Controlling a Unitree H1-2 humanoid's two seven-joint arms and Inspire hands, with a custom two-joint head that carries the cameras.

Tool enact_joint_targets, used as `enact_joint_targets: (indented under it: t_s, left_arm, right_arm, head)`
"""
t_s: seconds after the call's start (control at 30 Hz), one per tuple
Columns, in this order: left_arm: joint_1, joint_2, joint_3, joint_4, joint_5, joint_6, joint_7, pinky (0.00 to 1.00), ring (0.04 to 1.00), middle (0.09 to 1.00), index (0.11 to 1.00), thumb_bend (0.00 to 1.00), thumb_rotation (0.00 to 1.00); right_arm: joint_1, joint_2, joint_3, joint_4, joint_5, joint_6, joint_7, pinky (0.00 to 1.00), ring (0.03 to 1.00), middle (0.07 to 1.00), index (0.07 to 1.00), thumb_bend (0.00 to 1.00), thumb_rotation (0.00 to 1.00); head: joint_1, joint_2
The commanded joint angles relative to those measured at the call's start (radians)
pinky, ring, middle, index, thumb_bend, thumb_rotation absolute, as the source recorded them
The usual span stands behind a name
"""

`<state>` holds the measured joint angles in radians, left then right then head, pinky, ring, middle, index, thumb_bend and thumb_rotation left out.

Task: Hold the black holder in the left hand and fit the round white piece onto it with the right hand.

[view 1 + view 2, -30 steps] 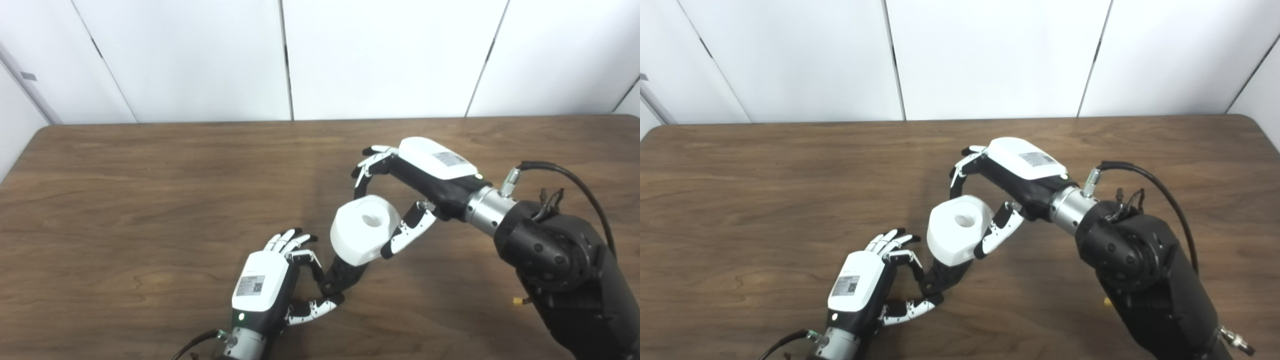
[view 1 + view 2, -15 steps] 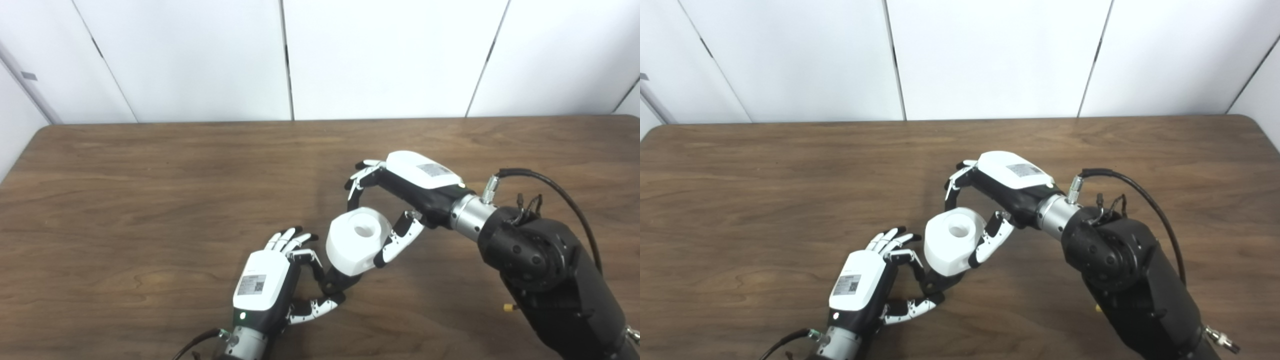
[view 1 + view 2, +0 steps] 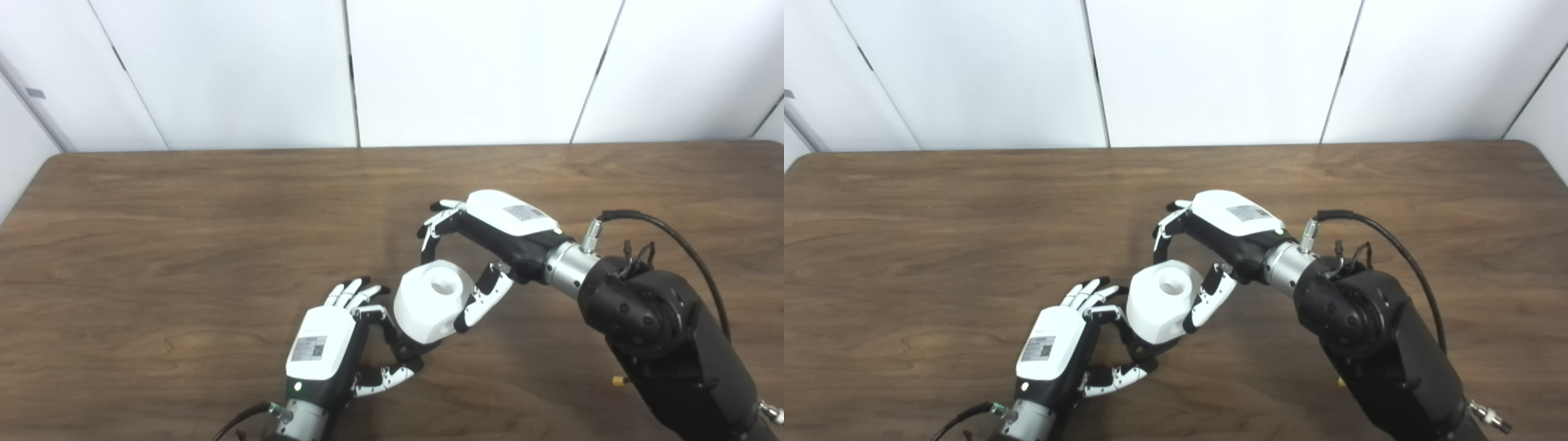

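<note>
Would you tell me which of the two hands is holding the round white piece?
The right hand holds the round white piece; the left hand grips only the black holder.

Table (image 3: 184,245): dark brown wood grain, rounded far corners, filled most of the view.
Wall (image 3: 465,67): white panels behind the far edge, split by thin dark seams.
Left side: a pale grey strip (image 3: 30,104) slanted down toward the table's far left corner.
Light: even, soft shadows.
</note>
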<state>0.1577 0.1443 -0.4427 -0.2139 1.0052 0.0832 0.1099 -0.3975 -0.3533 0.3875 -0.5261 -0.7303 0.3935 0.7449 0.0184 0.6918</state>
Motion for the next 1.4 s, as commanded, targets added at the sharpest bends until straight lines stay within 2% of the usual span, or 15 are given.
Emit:
enact_joint_targets:
  t_s: [0.0,0.5,0.93,1.37]
  left_arm:
    - [0.016,0.005,-0.017,0.039,0.029,0.031,-0.058,0.94,0.921,0.834,0.490,0.52,0.04]
    - [0.018,0.002,-0.017,0.035,0.027,0.031,-0.055,0.93,0.921,0.834,0.489,0.52,0.04]
    - [0.020,0.002,-0.019,0.020,0.029,0.039,-0.068,0.94,0.922,0.835,0.490,0.52,0.04]
    - [0.019,0.006,-0.021,0.012,0.030,0.045,-0.075,0.94,0.924,0.836,0.490,0.51,0.04]
  right_arm:
    - [-0.030,0.001,-0.007,-0.020,-0.009,-0.018,-0.012,0.80,0.936,0.799,0.484,0.52,0.13]
    - [-0.011,0.004,0.002,-0.014,-0.012,-0.033,-0.022,0.79,0.928,0.788,0.483,0.52,0.13]
    - [-0.013,0.005,0.027,-0.016,-0.040,-0.033,0.000,0.84,0.952,0.805,0.483,0.52,0.13]
    - [-0.003,0.016,0.051,-0.020,-0.084,-0.055,-0.005,0.83,0.957,0.801,0.483,0.52,0.13]
  head:
    - [0.001,0.000]
    - [0.002,0.006]
    - [-0.006,0.016]
    - [-0.012,0.024]
